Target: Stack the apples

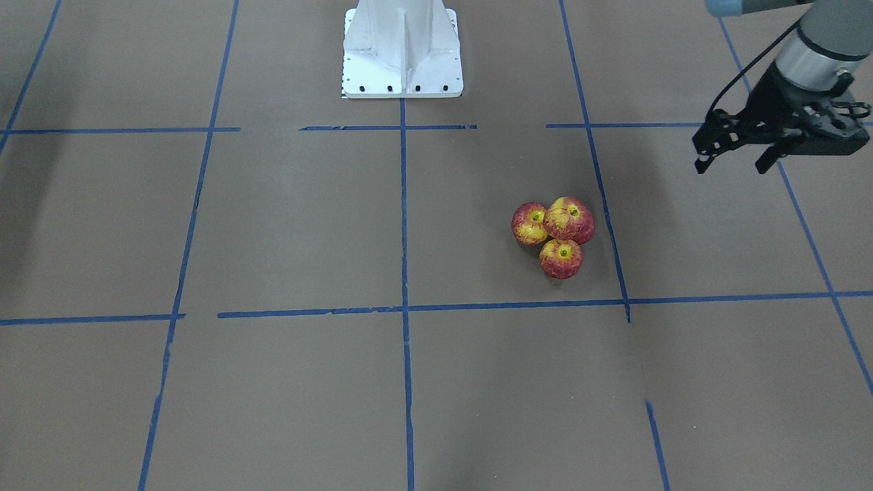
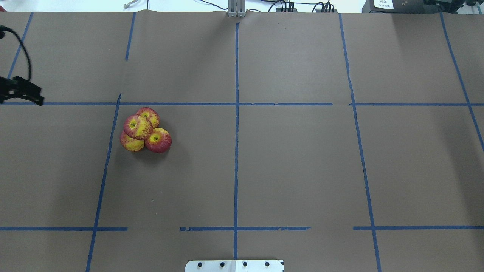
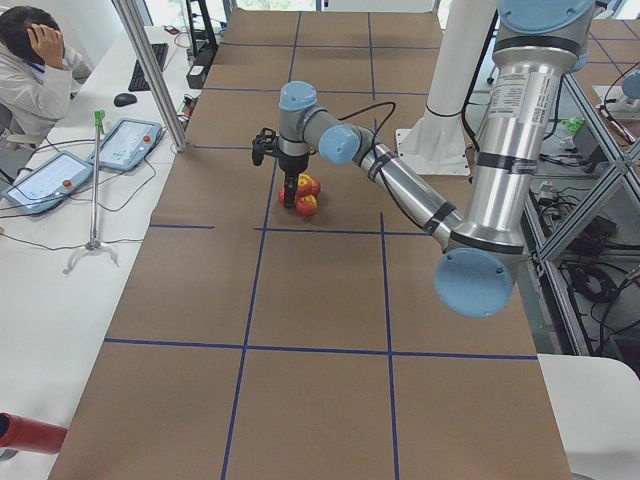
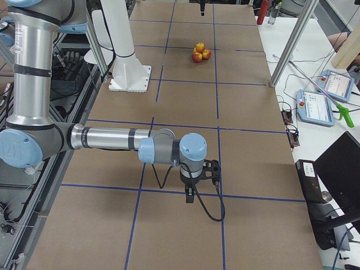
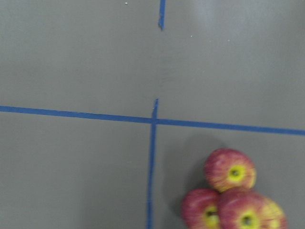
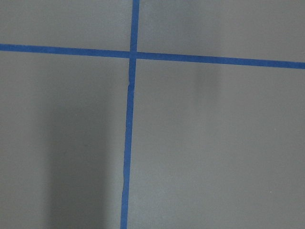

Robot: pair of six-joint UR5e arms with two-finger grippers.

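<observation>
Standing parted with nothing between them, the fingers of the left gripper (image 1: 728,167) hang above the bare brown worktop (image 1: 273,225), clear of the apples (image 1: 560,258), which lie toward 8 o'clock of it in the front-facing view. In the overhead view the same gripper shows only at the frame's 9 o'clock edge, and the fruit sits between 3 and 4 o'clock of it, well apart. The fingers of the right gripper (image 4: 191,194) appear only in the right side view, pointing down over the worktop near a line of blue tape (image 2: 236,151). They are parted, and the apples lie far off toward 12 o'clock of them in that view. The four apples form one tight cluster on the worktop, at 9 o'clock of the table's centre in the overhead view and just beside a tape line. The upper apple (image 2: 138,127) rests on the other three, which are packed closely beneath it at about 1, 4 and 7 o'clock. Each is red with yellow streaks, its yellow dimple turned upward. From the front only three show, the fourth being hidden behind the upper apple. The left wrist view holds the cluster in its 5 o'clock corner, near a tape crossing. The right wrist view shows only worktop and a tape crossing toward 11 o'clock. A white base plate (image 1: 402,68) stands at the 12 o'clock edge of the front-facing view.
</observation>
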